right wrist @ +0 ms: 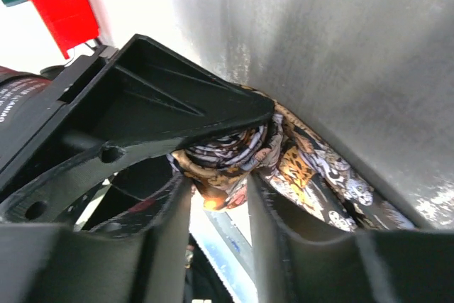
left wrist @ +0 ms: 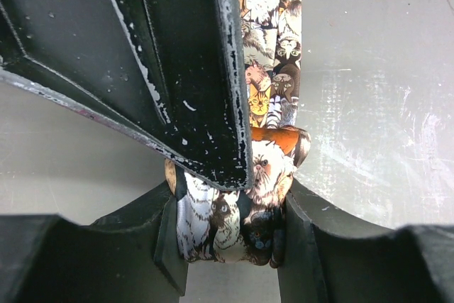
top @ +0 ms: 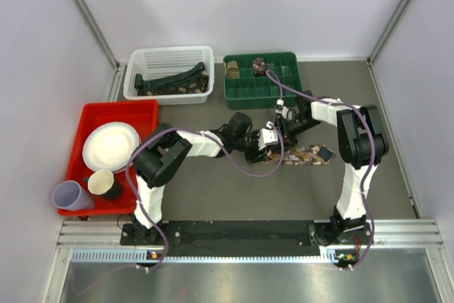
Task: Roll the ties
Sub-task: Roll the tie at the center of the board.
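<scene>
A brown tie printed with cats (top: 306,154) lies flat on the grey table, its free end to the right. Its left end is wound into a small coil where both grippers meet. My left gripper (top: 262,142) is shut on the coil (left wrist: 227,225), with both fingers pressed against its sides, and the flat strip (left wrist: 273,47) runs away from it. My right gripper (top: 279,127) comes from the other side and is closing on the same coil (right wrist: 223,164). The strip (right wrist: 319,182) trails off to the lower right. Each gripper's black finger crosses the other's wrist view.
A white basket (top: 170,58) at the back holds dark ties. A green compartment tray (top: 273,90) beside it holds two rolled ties (top: 259,66). A red tray (top: 138,111) at the left carries a white plate and a cup, with a purple cup (top: 71,195) at its corner.
</scene>
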Tool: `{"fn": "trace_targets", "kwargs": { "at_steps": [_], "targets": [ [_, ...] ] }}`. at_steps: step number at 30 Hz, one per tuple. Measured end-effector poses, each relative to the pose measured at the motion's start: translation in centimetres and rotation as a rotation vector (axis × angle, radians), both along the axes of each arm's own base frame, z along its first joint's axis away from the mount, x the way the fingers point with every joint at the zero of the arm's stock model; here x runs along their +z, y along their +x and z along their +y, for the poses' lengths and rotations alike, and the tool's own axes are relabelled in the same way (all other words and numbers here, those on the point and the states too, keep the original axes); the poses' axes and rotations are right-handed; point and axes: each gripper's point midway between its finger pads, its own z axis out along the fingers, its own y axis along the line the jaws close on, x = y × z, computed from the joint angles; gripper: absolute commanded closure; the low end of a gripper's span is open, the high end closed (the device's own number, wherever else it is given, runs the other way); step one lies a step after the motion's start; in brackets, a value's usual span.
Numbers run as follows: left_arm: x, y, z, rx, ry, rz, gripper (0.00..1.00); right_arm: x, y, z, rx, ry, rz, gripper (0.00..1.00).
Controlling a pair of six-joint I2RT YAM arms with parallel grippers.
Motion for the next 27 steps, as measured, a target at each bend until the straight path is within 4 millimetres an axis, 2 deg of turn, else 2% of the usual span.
{"fn": "trace_targets", "kwargs": {
  "at_steps": [1,4,5,6,7,8,9,11,13,15,21,27],
  "targets": [
    [0.0,0.0,0.0,0.0,0.0,0.0,0.83,0.0,0.0,0.1,-0.001,0.008,0.008,0.69],
    [0.0,0.0,0.0,-0.001,0.002,0.004,0.83,0.2,0.0,0.2,0.002,0.018,0.009,0.97],
    [0.0,0.0,0.0,-0.002,0.003,0.005,0.8,0.2,0.0,0.2,0.005,0.02,0.005,1.0],
    [0.0,-0.1,0.0,-0.003,0.003,0.007,0.77,0.3,0.0,0.2,0.003,0.023,0.008,1.0],
    [0.0,-0.1,0.0,-0.005,0.002,0.009,0.69,0.3,0.0,0.1,0.004,0.024,0.008,1.0],
    [0.0,-0.1,0.0,-0.005,0.002,0.01,0.57,0.3,0.0,0.1,0.004,0.024,0.008,1.0],
    [0.0,-0.1,0.0,-0.005,0.002,0.01,0.51,0.3,0.0,0.1,0.006,0.023,0.006,1.0],
    [0.0,-0.1,0.0,0.003,0.0,0.016,0.38,0.2,0.0,-0.1,0.009,0.008,0.0,1.0],
    [0.0,0.0,0.0,0.017,-0.007,0.026,0.3,-0.1,0.0,-0.3,0.01,-0.014,-0.001,1.0],
    [0.1,-0.1,0.1,0.023,-0.024,0.032,0.25,-0.4,-0.1,-0.6,0.01,-0.037,0.002,1.0],
    [0.3,-0.4,0.1,0.033,-0.072,0.047,0.18,-1.1,0.1,-1.6,0.006,-0.129,-0.001,1.0],
    [0.7,-0.4,-0.4,0.042,-0.119,0.066,0.18,-2.2,0.3,-3.3,0.005,-0.265,-0.013,1.0]
  ]
}}
